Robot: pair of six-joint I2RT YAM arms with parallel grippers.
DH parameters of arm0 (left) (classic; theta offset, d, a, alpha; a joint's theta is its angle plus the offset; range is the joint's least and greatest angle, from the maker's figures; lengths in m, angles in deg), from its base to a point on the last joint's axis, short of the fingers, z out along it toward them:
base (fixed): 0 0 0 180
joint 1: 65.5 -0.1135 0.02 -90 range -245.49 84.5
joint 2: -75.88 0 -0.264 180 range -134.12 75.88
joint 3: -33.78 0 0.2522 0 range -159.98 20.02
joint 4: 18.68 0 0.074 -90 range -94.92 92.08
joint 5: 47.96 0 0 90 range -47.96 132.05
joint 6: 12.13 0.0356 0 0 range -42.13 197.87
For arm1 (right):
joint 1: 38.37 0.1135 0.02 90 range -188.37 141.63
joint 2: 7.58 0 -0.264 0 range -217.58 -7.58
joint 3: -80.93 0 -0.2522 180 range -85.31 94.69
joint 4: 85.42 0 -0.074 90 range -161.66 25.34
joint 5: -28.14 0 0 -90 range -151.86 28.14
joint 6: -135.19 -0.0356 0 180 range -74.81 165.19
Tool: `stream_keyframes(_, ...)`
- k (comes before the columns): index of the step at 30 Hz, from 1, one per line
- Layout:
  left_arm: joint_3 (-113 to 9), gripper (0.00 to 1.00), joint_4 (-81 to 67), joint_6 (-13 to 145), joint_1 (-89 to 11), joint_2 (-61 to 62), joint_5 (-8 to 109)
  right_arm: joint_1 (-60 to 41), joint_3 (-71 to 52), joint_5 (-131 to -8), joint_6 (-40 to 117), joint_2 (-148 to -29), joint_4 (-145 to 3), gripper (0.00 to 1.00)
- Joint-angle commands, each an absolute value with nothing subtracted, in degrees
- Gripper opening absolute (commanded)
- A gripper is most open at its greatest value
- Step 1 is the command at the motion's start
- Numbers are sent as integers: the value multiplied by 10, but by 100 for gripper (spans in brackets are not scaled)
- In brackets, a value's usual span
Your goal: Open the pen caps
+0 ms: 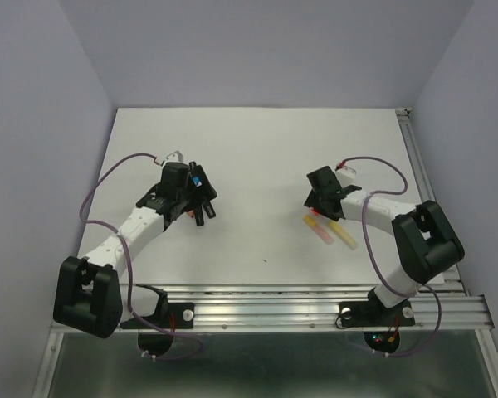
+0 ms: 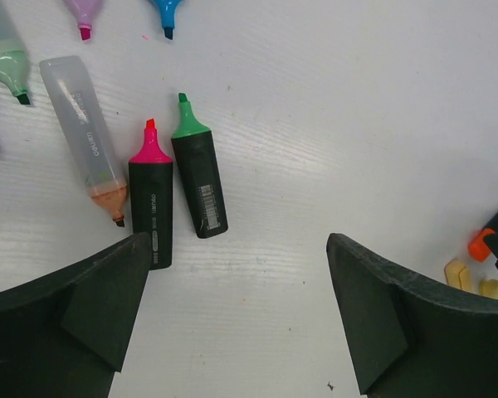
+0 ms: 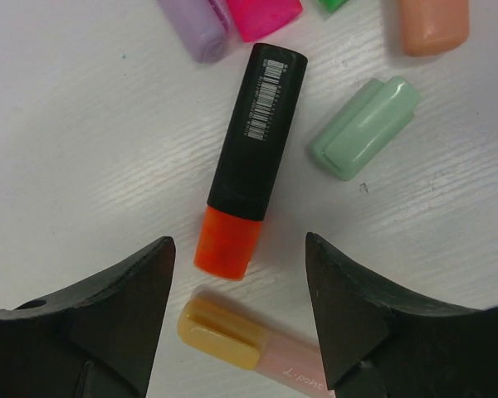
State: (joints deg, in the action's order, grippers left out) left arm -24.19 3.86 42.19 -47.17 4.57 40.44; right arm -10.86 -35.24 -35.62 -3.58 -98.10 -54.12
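Orange cap (image 3: 227, 239) btwn R end effector (image 3: 239, 245).

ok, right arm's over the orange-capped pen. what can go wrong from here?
1. Right gripper is open over the orange cap; the yellow-capped pen lies right beside it, so closing may catch both.
2. Left gripper is open beside the uncapped pink-tipped pen; a sweep could smear ink.

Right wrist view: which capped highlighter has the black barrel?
The orange-capped highlighter, barcode on its barrel; the other capped one has a yellow cap on a pale pink barrel.
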Motion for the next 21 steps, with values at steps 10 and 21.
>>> stream_keyframes(10, -227, 99, 10, 420, -463, 76, 416, -77, -309, -325, -73, -1047, -523, 53)
stream_keyframes(21, -226, 99, 7, 420, -462, 82, 418, -55, -327, -311, -101, -1018, -509, 29)
